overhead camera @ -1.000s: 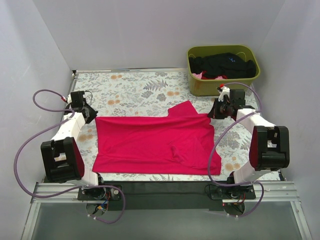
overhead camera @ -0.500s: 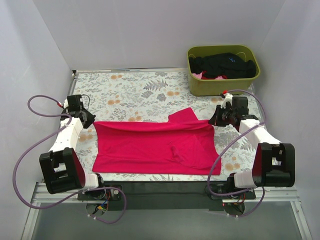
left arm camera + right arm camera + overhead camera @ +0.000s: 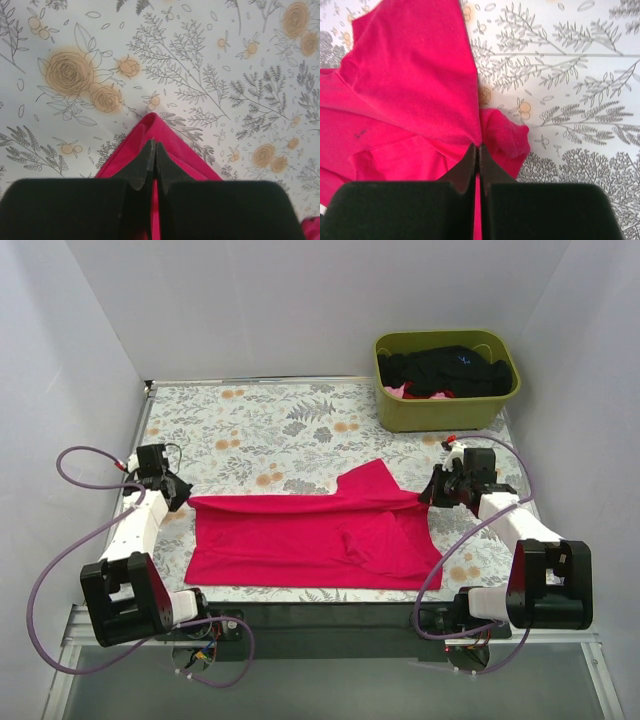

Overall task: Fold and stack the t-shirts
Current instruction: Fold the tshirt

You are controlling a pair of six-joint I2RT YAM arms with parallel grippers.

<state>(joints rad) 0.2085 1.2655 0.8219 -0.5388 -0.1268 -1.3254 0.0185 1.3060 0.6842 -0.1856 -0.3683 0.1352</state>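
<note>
A crimson-red t-shirt (image 3: 310,540) lies spread across the near half of the floral table, folded over itself. My left gripper (image 3: 185,502) is shut on its far left corner (image 3: 152,127), the black fingers (image 3: 145,165) pressed together with red cloth between them. At the far right edge, my right gripper (image 3: 428,498) is shut on the shirt (image 3: 410,85), next to a bunched sleeve (image 3: 505,135). One sleeve (image 3: 368,478) sticks out toward the back. Black t-shirts (image 3: 445,370) lie piled in the bin.
An olive-green bin (image 3: 446,412) stands at the back right corner, holding dark garments and a bit of pink cloth. The floral tablecloth (image 3: 270,425) stretches behind the shirt. White walls close in on three sides, and purple cables loop off both arms.
Both grippers have pulled the shirt's far edge toward the near side, so the shirt now lies shorter front to back. Both arms have drawn back and lower.
</note>
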